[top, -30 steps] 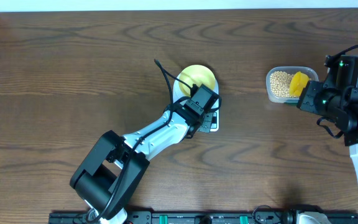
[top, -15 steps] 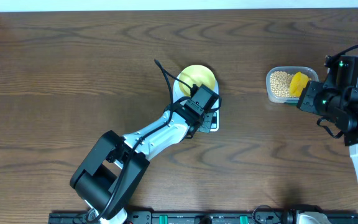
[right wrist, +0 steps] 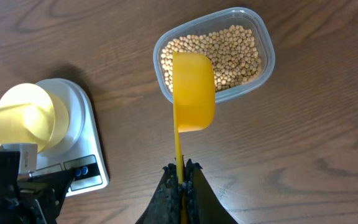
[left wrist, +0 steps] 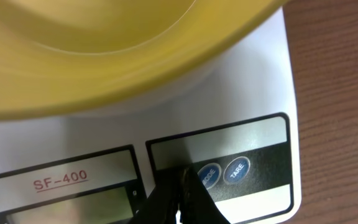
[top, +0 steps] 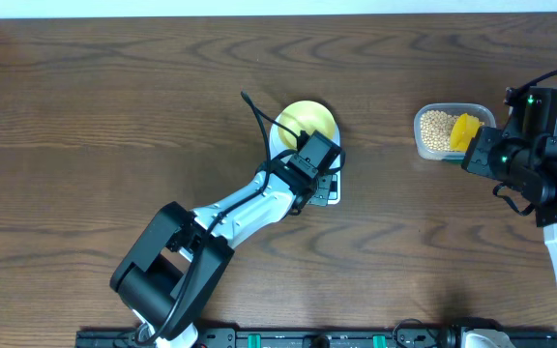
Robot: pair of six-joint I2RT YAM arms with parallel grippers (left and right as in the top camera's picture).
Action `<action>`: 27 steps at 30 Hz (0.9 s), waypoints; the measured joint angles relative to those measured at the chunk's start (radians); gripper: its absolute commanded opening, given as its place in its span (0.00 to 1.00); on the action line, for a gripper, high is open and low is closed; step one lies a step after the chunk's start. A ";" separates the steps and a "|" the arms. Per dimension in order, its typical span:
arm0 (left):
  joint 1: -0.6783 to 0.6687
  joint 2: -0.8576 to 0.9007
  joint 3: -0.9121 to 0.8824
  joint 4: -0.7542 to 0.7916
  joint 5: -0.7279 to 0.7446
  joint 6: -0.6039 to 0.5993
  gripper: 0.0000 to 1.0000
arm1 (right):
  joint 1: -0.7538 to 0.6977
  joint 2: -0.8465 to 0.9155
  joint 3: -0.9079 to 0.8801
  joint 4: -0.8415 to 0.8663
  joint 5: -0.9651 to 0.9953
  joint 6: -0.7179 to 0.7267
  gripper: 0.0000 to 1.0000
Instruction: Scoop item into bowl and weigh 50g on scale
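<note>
Two arms are sharing the job, and we are starting at the left. Our left pincer (left wrist: 180, 186) is pointing down with its fingers drawn together on nothing. Its tip is sitting at the button strip of the scale (left wrist: 253, 93), just at nine o'clock of the mode button (left wrist: 209, 175), likely so that the narrow point can press a key. Whether it is touching, we cannot tell. The bowl (left wrist: 104, 56) is resting empty on the scale's twelve o'clock end, leaving display and keys free. Out at three o'clock across the worktop (top: 114, 116), our right pincer (right wrist: 181, 177) is clamping the handle of the yellow scoop (right wrist: 193, 93), whose cup is hanging over the clear tub (right wrist: 263, 62). The beans (right wrist: 229, 53) are all lying in that tub, so scooping, we are judging, is waiting on a zeroed scale.
</note>
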State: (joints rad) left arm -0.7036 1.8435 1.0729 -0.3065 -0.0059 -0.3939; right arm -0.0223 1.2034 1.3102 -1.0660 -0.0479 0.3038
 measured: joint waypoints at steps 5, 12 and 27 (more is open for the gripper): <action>-0.001 0.010 0.011 -0.004 -0.001 -0.014 0.07 | 0.000 0.000 0.000 0.000 0.000 0.000 0.02; -0.001 0.014 0.016 -0.008 -0.001 -0.029 0.07 | 0.000 0.000 0.000 0.002 0.000 0.000 0.02; 0.000 -0.162 -0.011 -0.095 -0.001 -0.029 0.11 | 0.000 0.000 0.000 0.006 0.000 0.000 0.01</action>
State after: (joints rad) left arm -0.7033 1.6817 1.0615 -0.4011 -0.0067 -0.4225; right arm -0.0223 1.2034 1.3102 -1.0603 -0.0483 0.3035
